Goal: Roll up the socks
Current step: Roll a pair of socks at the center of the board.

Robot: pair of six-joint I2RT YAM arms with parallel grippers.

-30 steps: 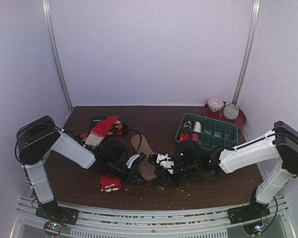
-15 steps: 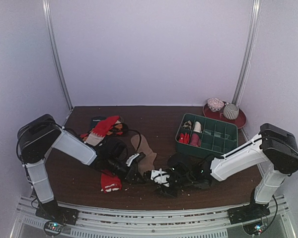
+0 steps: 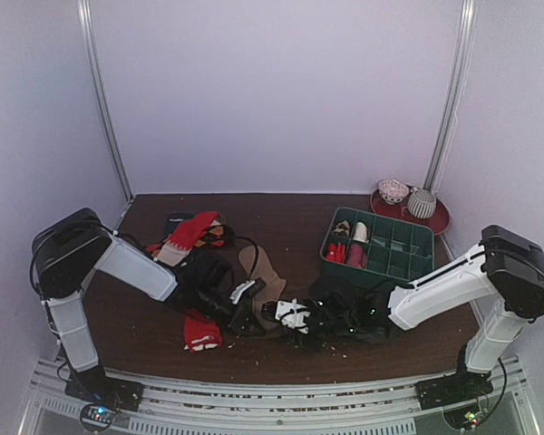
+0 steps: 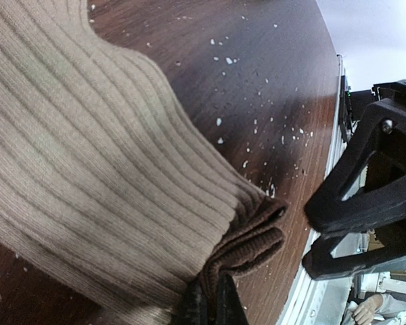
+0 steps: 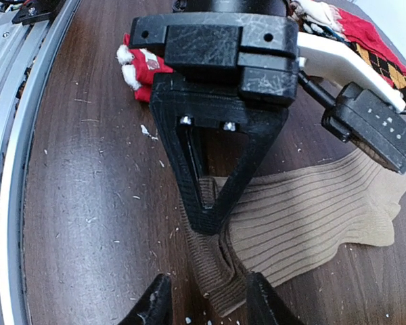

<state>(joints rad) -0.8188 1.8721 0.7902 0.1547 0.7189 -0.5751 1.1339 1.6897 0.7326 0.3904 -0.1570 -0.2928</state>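
Two-handed work down at the tan sock (image 5: 304, 203), near the front of the table (image 3: 136, 331). First the left gripper (image 4: 210, 305): pinched fully closed on the sock's folded brown edge, ribbed cloth bunched right at the fingertips. Then the right gripper (image 5: 206, 305): partly spread, one finger (image 5: 152, 308) on either side of that same bunched end, nothing gripped, a sliver of bare wood showing on both sides. Tip facing tip, almost nose to nose, the left pair planted on the cloth just beyond the right pair. Rest of the tan sock flat and unrolled on the dark wood, stretching away towards the back. Out to the left, close beside the left arm, the red sock (image 3: 201, 333) bundled up small, white marks showing, apart from the tan one. Further back on the left, a loose heap of other socks (image 3: 192, 232). Off to the right rear, a green divided tray (image 3: 399, 249) with a few small things in its left compartments, and behind it a red plate (image 3: 435, 225) carrying two small patterned bowls (image 3: 422, 203). White specks of lint (image 4: 228, 60) all over the wood.
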